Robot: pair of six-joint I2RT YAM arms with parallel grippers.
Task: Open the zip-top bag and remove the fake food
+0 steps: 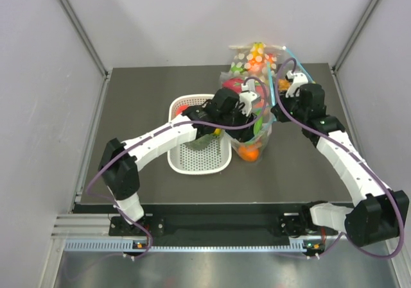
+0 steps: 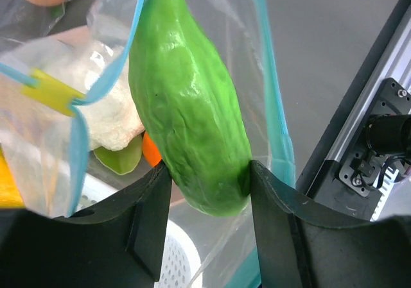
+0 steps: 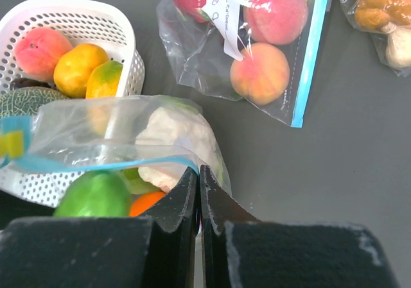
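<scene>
One piece is on its way out and two are left, I judge. At the left, the basket [image 1: 200,167] holds other fruit. The left gripper [image 2: 209,185] is clamped on the green vegetable [image 2: 186,95], which stands in the open mouth of the bag [image 2: 270,108], between its parted blue strips. The bag sits just right of the basket. The cauliflower [image 3: 173,134] and the orange [image 3: 144,201] lie inside it. The right gripper [image 3: 200,192], fingers together, seems to pinch the bag's rim.
</scene>
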